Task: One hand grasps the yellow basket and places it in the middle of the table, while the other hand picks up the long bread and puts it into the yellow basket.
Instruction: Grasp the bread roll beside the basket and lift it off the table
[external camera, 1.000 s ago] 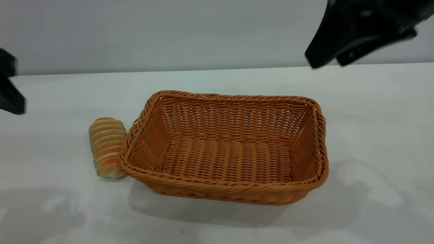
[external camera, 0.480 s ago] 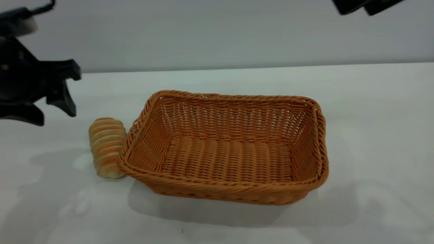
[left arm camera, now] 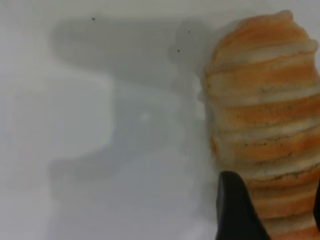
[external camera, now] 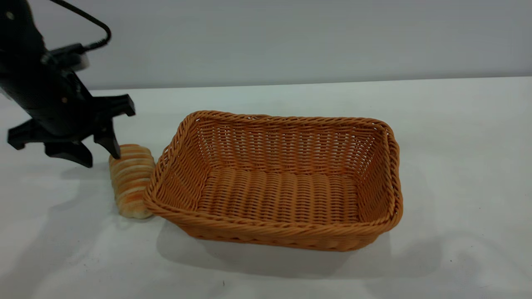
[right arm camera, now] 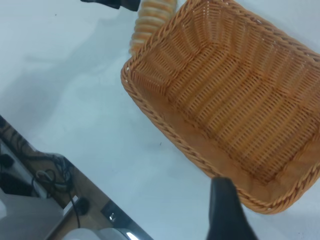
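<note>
The yellow basket (external camera: pixel 266 227) stands empty in the middle of the white table (external camera: pixel 457 145). The long bread (external camera: pixel 131 185) lies on the table against the basket's left end. My left gripper (external camera: pixel 100 158) is open, just above the bread's far end, with one fingertip touching or nearly touching it. In the left wrist view its fingers show in front of the bread (left arm camera: pixel 262 100), with the gripper (left arm camera: pixel 275 212) not closed on it. My right gripper (right arm camera: pixel 274 210) is out of the exterior view, high above the basket (right arm camera: pixel 167 131); one finger (right arm camera: pixel 227 212) shows, and the gripper is open and empty.
The table's front edge, with cables and floor below it (right arm camera: pixel 45 175), shows in the right wrist view. Bare tabletop lies left of the bread and right of the basket. A grey wall (external camera: pixel 291 37) runs behind the table.
My left gripper came in from the far left and dropped to the bread's far end. My right gripper rose up and out of the exterior view. Basket and bread have not moved.
</note>
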`<act>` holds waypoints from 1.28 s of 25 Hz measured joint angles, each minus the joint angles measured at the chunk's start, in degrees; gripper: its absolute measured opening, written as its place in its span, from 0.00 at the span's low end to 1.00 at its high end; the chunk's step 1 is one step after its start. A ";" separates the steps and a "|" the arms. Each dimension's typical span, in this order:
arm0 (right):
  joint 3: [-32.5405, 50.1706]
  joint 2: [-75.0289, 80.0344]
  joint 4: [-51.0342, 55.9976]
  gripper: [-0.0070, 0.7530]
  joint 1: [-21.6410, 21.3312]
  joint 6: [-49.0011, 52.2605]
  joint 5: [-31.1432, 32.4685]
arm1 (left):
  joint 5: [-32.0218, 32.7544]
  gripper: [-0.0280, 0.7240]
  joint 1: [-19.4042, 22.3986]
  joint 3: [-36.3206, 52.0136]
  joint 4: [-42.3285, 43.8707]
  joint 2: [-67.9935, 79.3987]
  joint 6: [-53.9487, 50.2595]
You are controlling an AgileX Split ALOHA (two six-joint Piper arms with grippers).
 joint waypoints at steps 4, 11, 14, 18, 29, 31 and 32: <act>0.00 0.00 -0.05 0.65 0.00 -0.47 0.00 | 0.69 0.60 -0.90 -2.30 -0.24 3.04 0.84; 0.04 0.00 -0.05 0.65 0.00 -1.05 0.04 | 0.97 0.60 -1.84 -6.12 -0.24 8.51 1.08; 0.04 0.00 -0.05 0.65 0.00 -1.11 0.11 | 0.95 0.59 -1.84 -7.38 -0.24 10.46 1.07; 0.04 0.00 -0.06 0.65 0.00 -1.35 0.13 | 0.43 0.55 -1.84 -8.17 -0.24 11.86 1.07; 0.33 0.00 -0.23 0.65 0.00 -1.35 0.94 | 1.53 0.10 -1.84 -8.06 -0.02 8.66 6.97; 0.33 0.00 -0.23 0.65 0.00 -1.39 1.19 | 2.46 0.10 -1.84 -8.06 0.00 5.60 7.75; 0.33 0.00 -0.23 0.65 0.00 -1.39 1.25 | 2.82 0.10 -1.84 -8.06 0.00 4.09 8.08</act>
